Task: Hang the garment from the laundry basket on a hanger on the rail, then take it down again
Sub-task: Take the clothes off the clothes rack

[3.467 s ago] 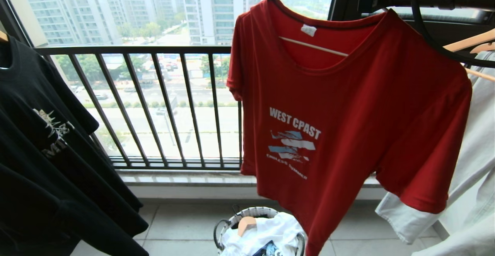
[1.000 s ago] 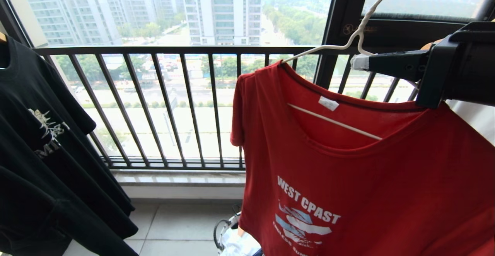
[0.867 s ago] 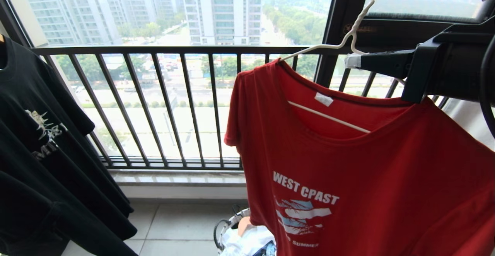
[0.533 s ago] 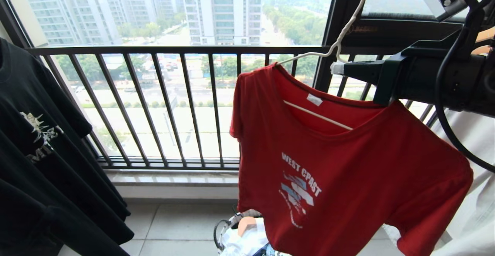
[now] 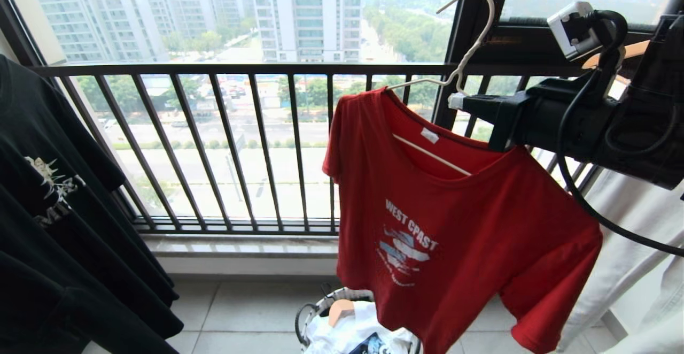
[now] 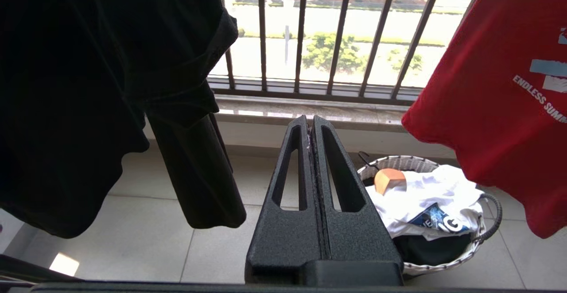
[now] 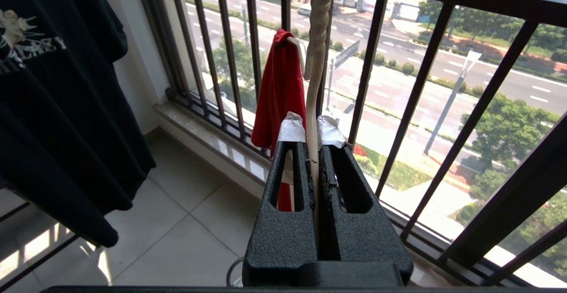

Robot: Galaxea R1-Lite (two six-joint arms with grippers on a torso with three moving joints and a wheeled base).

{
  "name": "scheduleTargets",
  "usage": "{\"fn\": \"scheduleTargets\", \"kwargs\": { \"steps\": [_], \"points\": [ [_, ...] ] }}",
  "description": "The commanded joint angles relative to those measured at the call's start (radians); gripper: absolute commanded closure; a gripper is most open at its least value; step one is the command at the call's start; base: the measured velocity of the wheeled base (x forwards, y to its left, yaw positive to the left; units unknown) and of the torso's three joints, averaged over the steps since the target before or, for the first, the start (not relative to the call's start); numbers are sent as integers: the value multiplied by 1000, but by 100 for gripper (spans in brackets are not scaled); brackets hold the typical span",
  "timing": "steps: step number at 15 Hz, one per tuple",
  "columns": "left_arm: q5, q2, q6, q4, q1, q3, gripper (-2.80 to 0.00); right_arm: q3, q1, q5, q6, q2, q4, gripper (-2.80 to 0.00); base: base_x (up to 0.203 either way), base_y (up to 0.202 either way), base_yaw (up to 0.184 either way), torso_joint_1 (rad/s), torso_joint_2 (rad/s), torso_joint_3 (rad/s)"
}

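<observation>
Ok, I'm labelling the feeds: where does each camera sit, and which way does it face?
Head: high, facing the balcony railing; right gripper holds the hanger bearing the red T-shirt.
Left wrist: behind the shut left gripper, low, facing the laundry basket.
Right wrist: behind jaws clamping the hanger's neck.
All show the railing.

A black T-shirt with pale chest print (image 5: 59, 199) hangs at nine o'clock beside the dark metal balcony railing (image 5: 235, 145), pale high-rise towers (image 5: 304, 12) stand at twelve, and a white garment (image 5: 630, 247) hangs at four.
</observation>
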Motion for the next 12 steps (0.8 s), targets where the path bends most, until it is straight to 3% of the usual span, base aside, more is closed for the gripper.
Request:
{"fn": "scheduleTargets", "kwargs": {
  "steps": [1, 9, 12],
  "points": [
    [0, 1, 0, 0, 0, -1, 0, -7, -2, 2, -1, 37, -2, 0, 0, 0, 0, 0, 0, 0],
    [22, 6, -10, 6, 1, -16, 0, -3, -8, 1, 0, 122, -3, 0, 0, 0, 0, 0, 0, 0],
    [16, 135, -28, 8, 1, -168, 0, -1, -6, 1, 3, 172, -74, 0, 0, 0, 0, 0, 0, 0]
  ]
}}
